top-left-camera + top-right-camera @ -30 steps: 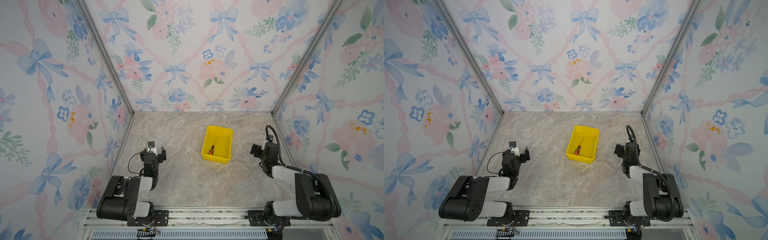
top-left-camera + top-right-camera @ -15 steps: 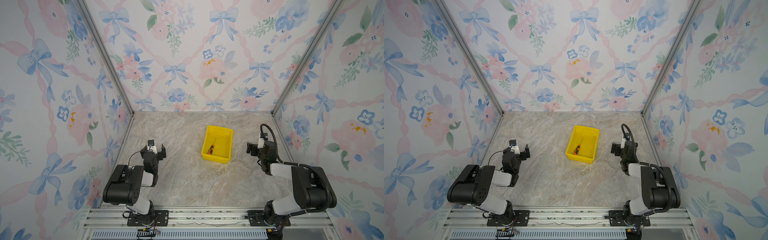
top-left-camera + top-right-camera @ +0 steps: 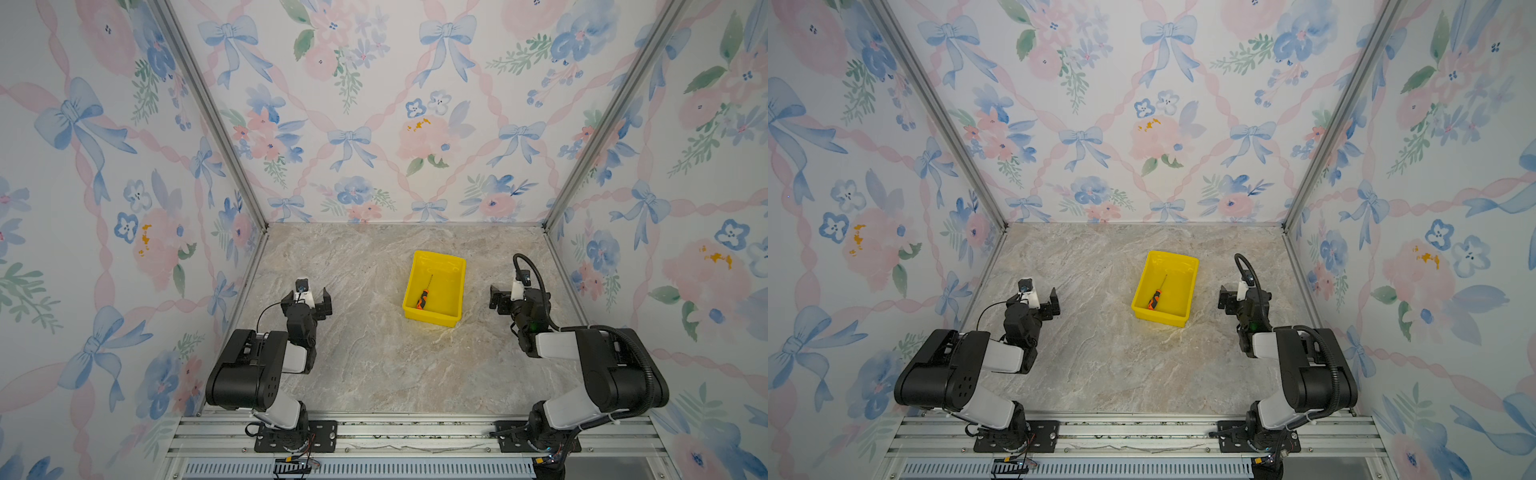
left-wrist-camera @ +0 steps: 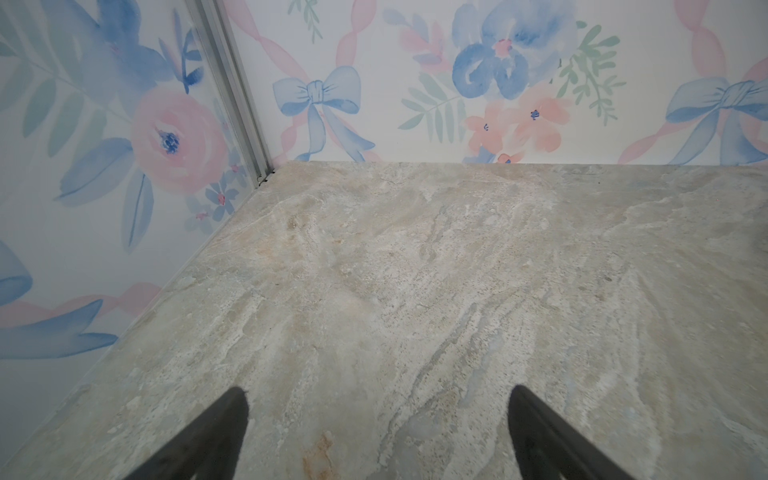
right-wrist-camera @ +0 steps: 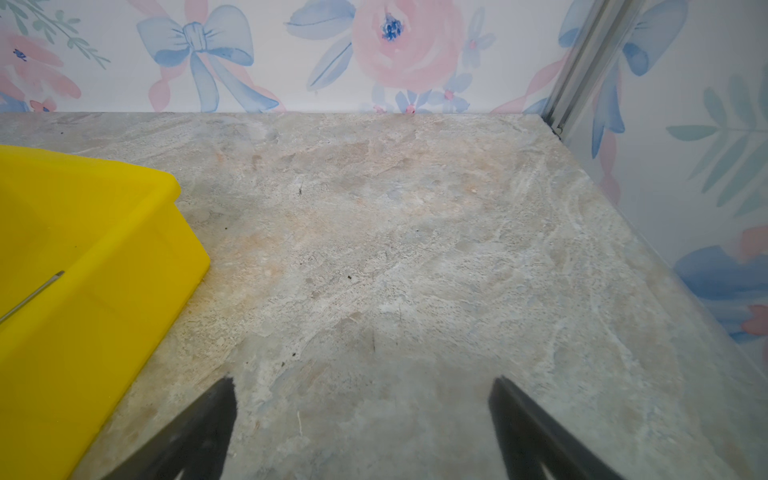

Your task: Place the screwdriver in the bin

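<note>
In both top views the screwdriver [image 3: 423, 300] [image 3: 1155, 300] lies inside the yellow bin [image 3: 432, 316] [image 3: 1158, 319], orange-and-black handle toward the front, thin shaft pointing back. The bin stands right of the table's middle. My left gripper [image 3: 307, 294] [image 3: 1036, 297] [image 4: 377, 390] hovers low at the left, well apart from the bin, open and empty. On the right, my right gripper [image 3: 515, 295] [image 3: 1245, 296] [image 5: 364, 380] is open and empty, just beside the bin [image 5: 83, 249]. The right wrist view shows only the tip of the screwdriver's shaft [image 5: 33, 295].
Floral walls close the marble table [image 3: 374, 361] on three sides, with metal corner posts [image 3: 548, 222] at the back. Both arm bases sit on the aluminium rail [image 3: 415, 432] along the front edge.
Both arms have moved a little at the elbows, and the right gripper has shifted a little toward the bin. The screwdriver and bin have not moved. Both grippers stay open.
</note>
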